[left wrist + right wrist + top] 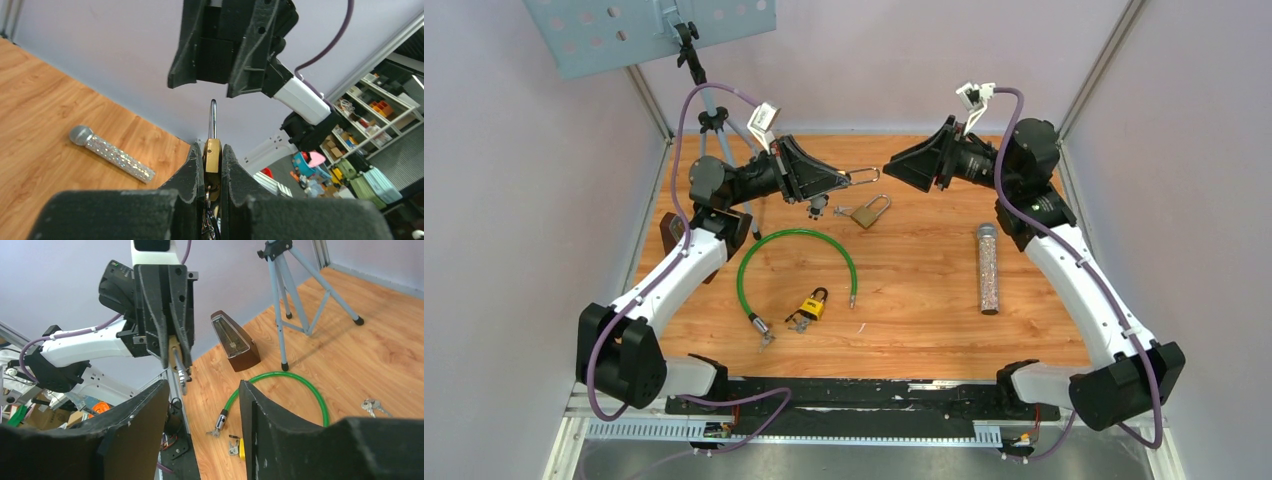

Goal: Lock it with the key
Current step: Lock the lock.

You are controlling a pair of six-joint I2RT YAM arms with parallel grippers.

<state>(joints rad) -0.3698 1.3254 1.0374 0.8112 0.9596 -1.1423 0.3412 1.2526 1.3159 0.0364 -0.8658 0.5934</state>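
Padlock [212,159] is hanging in mid-air over the far table, pinched by the left gripper's [844,181] nearly closed jaws. The right gripper [899,165] (half open, empty) is facing it and likely needs the shackle next.

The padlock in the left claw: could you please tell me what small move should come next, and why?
Probably ease the right claw forward onto the shackle. The left claw is shut on the padlock, its shackle points at the right claw's open jaws, and a gap separates them.
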